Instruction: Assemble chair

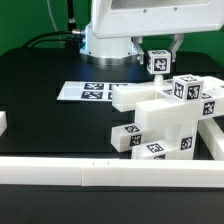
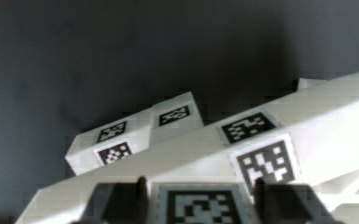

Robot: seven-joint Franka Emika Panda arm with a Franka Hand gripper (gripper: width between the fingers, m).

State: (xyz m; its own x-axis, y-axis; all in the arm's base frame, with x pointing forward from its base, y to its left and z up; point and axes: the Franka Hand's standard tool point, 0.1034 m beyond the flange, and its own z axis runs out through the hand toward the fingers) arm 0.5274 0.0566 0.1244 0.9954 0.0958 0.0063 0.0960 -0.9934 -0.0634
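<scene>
The claw [image 1: 158, 62] is closed on a small tagged block [image 1: 158, 63], one finger on each side, and holds it in the air just above the chair [image 1: 165, 118], which sits on the black bench [image 1: 50, 120] toward the exterior view's right. The chair parts look like stiff, light, smooth plastic, best pinched across flat opposite faces. One marker board [image 1: 88, 92] lies farther back; one separate white piece sits at the exterior view's far left edge.
</scene>
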